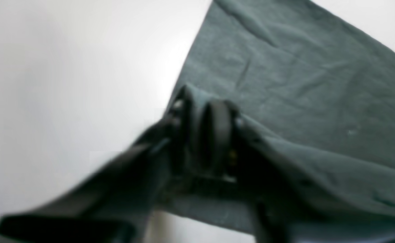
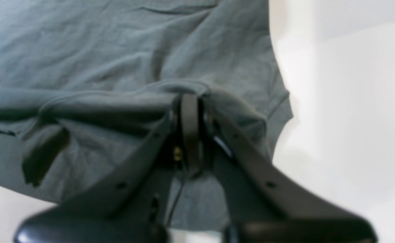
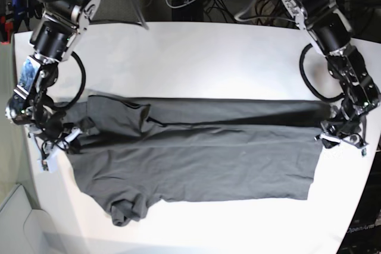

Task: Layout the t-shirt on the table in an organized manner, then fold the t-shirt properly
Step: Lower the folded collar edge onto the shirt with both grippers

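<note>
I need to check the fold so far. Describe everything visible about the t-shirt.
The t-shirt is plain dark grey, thin, soft and wrinkled, spread lengthwise across the white table. Its far long edge is lifted and drawn over the body. One short sleeve lies crumpled at the near edge. The right gripper pinches the sleeve end and the left gripper the hem end, both shut on cloth.

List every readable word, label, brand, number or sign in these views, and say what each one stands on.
"OpenArm": faint, partly cut-off lettering on the dark surface at the base view's bottom right corner.
Small white mark on the dark charcoal-grey cloth t-shirt: too blurred to read.
Nothing else is legible.
</note>
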